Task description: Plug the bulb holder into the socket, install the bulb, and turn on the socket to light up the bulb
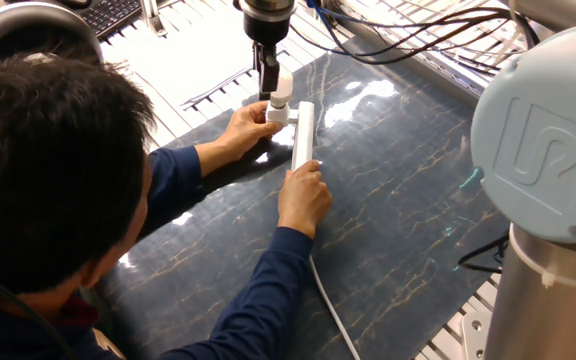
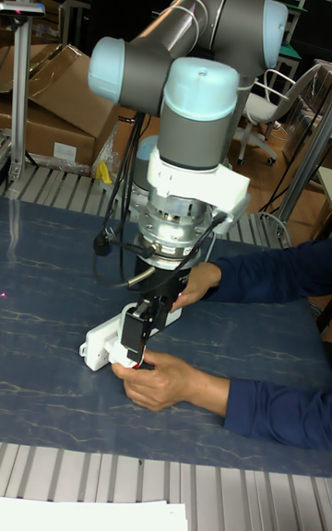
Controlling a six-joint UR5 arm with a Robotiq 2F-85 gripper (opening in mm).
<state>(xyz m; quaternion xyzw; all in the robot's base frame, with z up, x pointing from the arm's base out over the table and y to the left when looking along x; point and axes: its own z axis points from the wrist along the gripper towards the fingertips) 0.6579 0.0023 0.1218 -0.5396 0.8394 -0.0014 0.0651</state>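
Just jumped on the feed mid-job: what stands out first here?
A person leans over the dark mat, one hand steadying the bulb holder, the other holding the strip at its cord end. The robot's hand comes straight down at the bulb, which stands upright in the holder at the strip's far end; whether it grips the bulb is unclear. The bulb looks unlit.

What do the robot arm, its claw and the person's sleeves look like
The robot arm is grey tubing with light blue joint caps, one embossed with a UR logo in the fixed view. A white and silver wrist flange carries black cables and a small black claw. The person's sleeves are dark navy blue.
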